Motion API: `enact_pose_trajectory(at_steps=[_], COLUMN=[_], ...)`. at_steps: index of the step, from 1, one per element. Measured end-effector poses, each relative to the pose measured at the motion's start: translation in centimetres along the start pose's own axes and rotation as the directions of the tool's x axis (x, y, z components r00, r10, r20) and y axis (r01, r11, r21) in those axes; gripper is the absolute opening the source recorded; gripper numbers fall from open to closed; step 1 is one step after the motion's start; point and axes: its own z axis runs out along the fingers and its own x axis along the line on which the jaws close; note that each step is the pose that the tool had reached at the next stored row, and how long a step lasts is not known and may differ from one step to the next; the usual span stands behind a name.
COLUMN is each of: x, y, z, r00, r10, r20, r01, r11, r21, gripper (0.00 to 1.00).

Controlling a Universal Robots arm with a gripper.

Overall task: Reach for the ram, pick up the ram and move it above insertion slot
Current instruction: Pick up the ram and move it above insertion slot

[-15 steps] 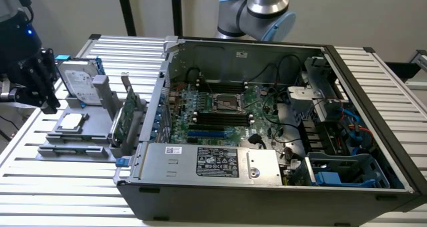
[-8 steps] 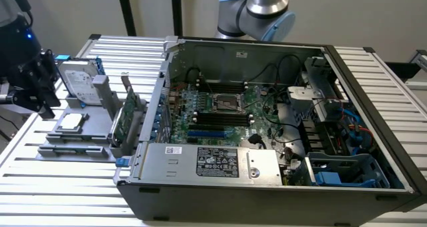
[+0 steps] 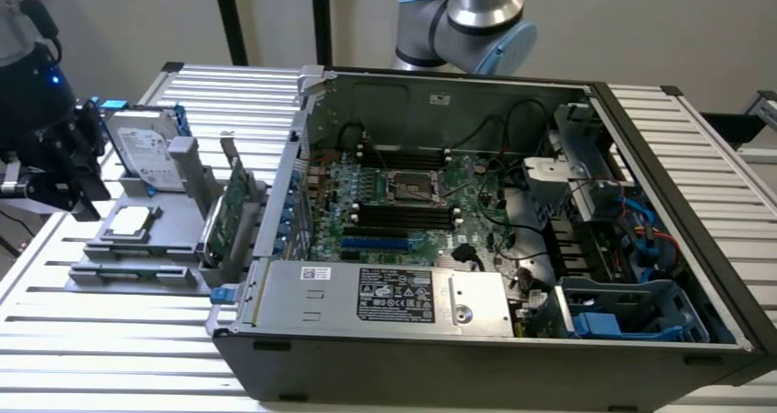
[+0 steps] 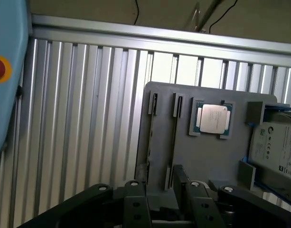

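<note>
The ram [image 4: 175, 135] stands on edge in a groove of the grey holder tray [image 4: 207, 156] and appears as a thin dark strip. My gripper [image 4: 163, 179] hovers over the near end of that groove, open, and both dark fingers are still well above the tray, clear of the stick. In the exterior view the gripper [image 3: 67, 181] hangs at the left, by the tray [image 3: 146, 249]. The insertion slot [image 3: 401, 215] is one of several parallel black strips on the motherboard inside the open computer case [image 3: 486, 358].
The tray also carries a square silver processor [image 4: 212, 118], a silver hard drive [image 3: 144, 151] and an upright green expansion card [image 3: 231, 215]. A blue slot [image 3: 370, 245], loose cables [image 3: 498, 208] and the power supply [image 3: 388, 295] crowd the case. A ribbed aluminium table [image 4: 79, 118] lies beneath.
</note>
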Motion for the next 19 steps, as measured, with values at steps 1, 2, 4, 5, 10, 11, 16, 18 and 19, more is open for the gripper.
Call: enact_pose_trajectory(at_steps=[1, 2, 4, 5, 10, 11, 16, 18, 19], x=[0.0, 0.0, 0.0, 0.0, 0.1, 0.1, 0.2, 0.3, 0.3], y=[0.00, 0.00, 0.00, -0.01, -0.02, -0.02, -0.04, -0.04, -0.05], z=[0.18, 0.36, 0.71, 0.90, 1.81, 2.00, 2.91, 3.26, 3.45], r00=[1.0000, 1.0000, 1.0000, 1.0000, 1.0000, 1.0000, 1.0000, 1.0000, 1.0000], r10=[0.000, 0.000, 0.000, 0.000, 0.000, 0.000, 0.000, 0.000, 0.000], r20=[0.0000, -0.0001, -0.0001, -0.0001, 0.0000, 0.0000, 0.0000, -0.0001, -0.0001], r01=[0.000, 0.000, 0.000, 0.000, 0.000, 0.000, 0.000, 0.000, 0.000], r11=[1.0000, 1.0000, 1.0000, 1.0000, 1.0000, 1.0000, 1.0000, 1.0000, 1.0000], r21=[-0.0001, -0.0001, -0.0002, -0.0001, -0.0001, -0.0001, 0.0000, -0.0002, -0.0001], gripper=[0.36, 0.36, 0.36, 0.36, 0.36, 0.36, 0.36, 0.36, 0.36])
